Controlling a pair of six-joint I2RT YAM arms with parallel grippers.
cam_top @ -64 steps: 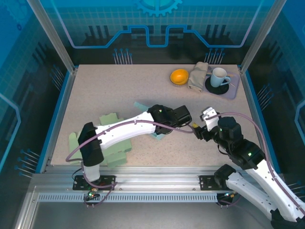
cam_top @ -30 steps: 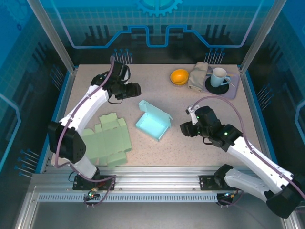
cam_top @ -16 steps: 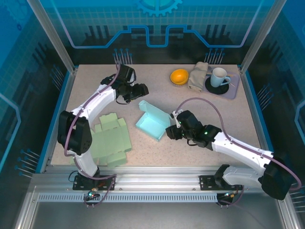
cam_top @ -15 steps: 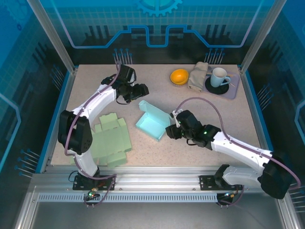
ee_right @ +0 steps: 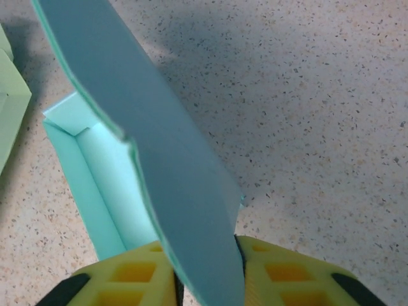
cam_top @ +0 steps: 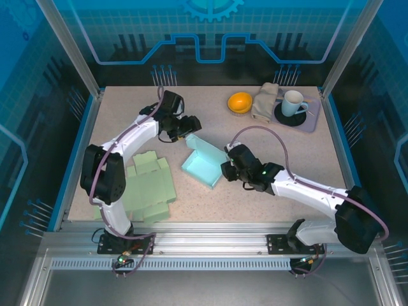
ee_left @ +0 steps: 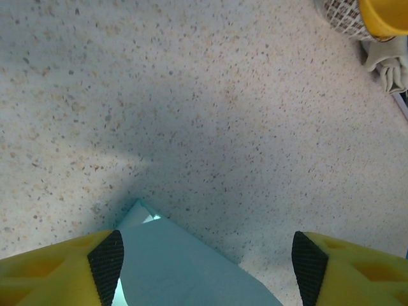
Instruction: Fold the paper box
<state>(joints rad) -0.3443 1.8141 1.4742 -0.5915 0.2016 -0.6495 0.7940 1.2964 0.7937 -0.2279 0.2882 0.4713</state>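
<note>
Closest to the arm bases, on the left of the speckled tabletop (cam_top: 287,153), there's a pale green cardboard blank (cam_top: 148,187) lying flat and unfolded. Nothing is touching it. Just past that, about mid-table, sits the blue paper box (cam_top: 205,160), half formed: low walls up on one side and one big panel standing up at a tilt. The right end effector (cam_top: 227,167) has come in from the right side of the box, and its yellow fingers (ee_right: 274,271) are pinched narrow on that raised panel, one on each face, right at the edge. Further back, the left end effector (cam_top: 189,127) hangs over the far corner of the box with its fingers spread wide. From its own camera you see the blue corner poking up between the two tips, but I can't tell if either one actually touches the paper. Way at the back right there's an orange bowl (cam_top: 240,102), a crumpled cloth (cam_top: 264,101) beside it, and a light blue mug (cam_top: 292,102) on a dark saucer, all well away from the box.
</note>
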